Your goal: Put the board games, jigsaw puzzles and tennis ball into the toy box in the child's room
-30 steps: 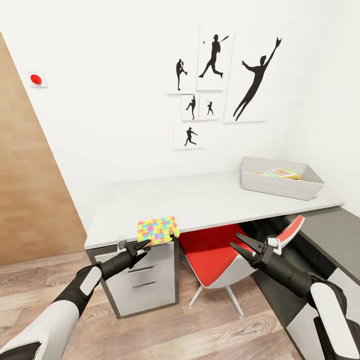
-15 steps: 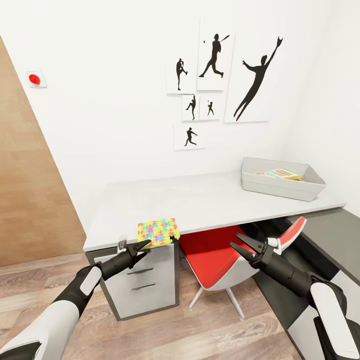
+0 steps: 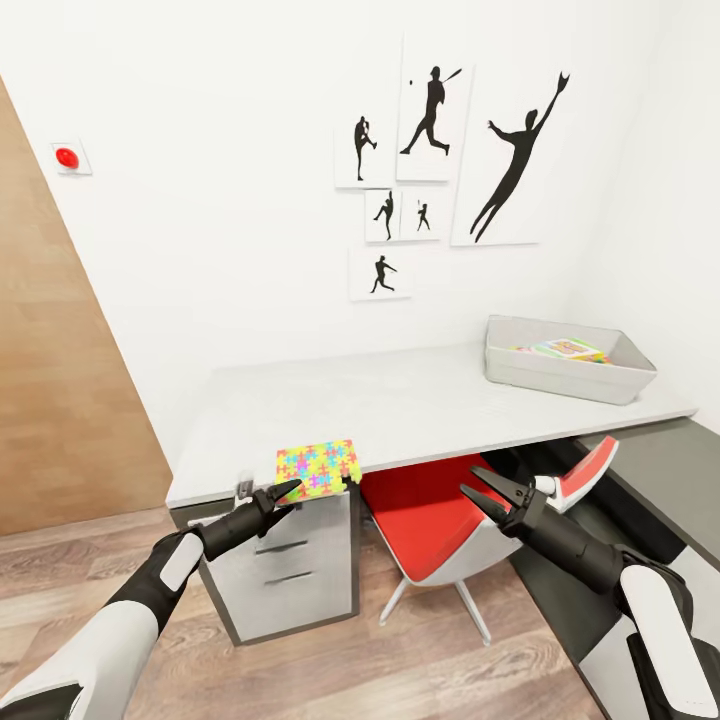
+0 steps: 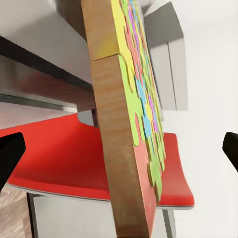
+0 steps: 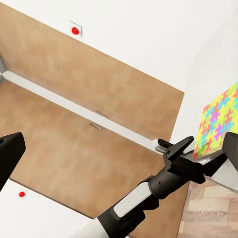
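**Jigsaw puzzle at bench edge, toy box at far right**

Jigsaw puzzle (image 3: 317,468) lying flat at front edge of bench (image 3: 420,405), just ahead of left end effector (image 3: 283,493), fingers parted around puzzle's thickness in left wrist view (image 4: 130,124); contact unclear. Toy box (image 3: 566,358) on bench's right end, holding a flat printed item. Right end effector (image 3: 487,497) open, empty, over red chair (image 3: 430,510). Right wrist view adds wooden door (image 5: 84,119).
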### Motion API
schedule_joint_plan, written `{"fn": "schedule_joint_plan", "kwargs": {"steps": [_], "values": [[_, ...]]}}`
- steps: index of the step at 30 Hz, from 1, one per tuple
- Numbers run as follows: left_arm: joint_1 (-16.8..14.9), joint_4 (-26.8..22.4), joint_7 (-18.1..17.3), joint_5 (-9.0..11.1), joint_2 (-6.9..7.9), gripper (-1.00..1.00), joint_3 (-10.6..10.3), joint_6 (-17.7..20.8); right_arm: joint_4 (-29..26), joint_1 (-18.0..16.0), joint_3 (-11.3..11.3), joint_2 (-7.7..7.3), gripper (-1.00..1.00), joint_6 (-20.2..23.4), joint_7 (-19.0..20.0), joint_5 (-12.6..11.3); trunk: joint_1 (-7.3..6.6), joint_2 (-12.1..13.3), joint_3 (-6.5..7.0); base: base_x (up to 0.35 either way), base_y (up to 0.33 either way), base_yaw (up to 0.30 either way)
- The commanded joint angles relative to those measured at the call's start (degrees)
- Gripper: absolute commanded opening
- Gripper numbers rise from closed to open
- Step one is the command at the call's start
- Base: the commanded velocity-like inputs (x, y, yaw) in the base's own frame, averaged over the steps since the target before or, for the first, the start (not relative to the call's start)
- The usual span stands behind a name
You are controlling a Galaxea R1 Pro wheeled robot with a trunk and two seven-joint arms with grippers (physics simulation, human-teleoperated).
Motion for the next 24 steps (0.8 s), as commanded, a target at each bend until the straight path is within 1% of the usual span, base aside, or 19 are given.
{"fn": "schedule_joint_plan", "kwargs": {"steps": [1, 6, 9, 14, 24], "values": [[-0.1, 0.0, -0.1, 0.2, -0.01, 1.0, 0.1, 0.4, 0.0, 0.0, -0.1, 0.01, 1.0, 0.3, 0.3, 0.3, 0.01, 0.0, -0.05, 0.186, 0.106, 0.0], [0.0, 0.0, -0.1, 0.2, -0.01, 1.0, 0.1, 0.4, 0.0, 0.0, -0.1, 0.01, 1.0, 0.3, 0.3, 0.3, 0.01, 0.0, -0.05, 0.198, 0.114, 0.0], [0.0, 0.0, -0.2, 0.2, -0.01, 1.0, 0.1, 0.3, 0.0, 0.0, -0.1, 0.01, 1.0, 0.3, 0.3, 0.3, 0.01, 0.0, -0.05, 0.108, 0.06, 0.0], [0.0, 0.0, -0.1, 0.2, 0.04, 1.0, 0.2, 0.3, 0.0, 0.0, -0.1, 0.01, 1.0, 0.2, 0.3, 0.3, 0.01, 0.0, -0.05, 0.033, 0.019, 0.0], [0.0, 0.0, -0.1, 0.2, 0.08, 1.0, 0.1, 0.3, 0.0, 0.0, 0.7, 0.01, 1.0, 0.2, 0.3, 0.3, 0.01, 0.0, -0.05, 0.005, 0.003, 0.0]]}}
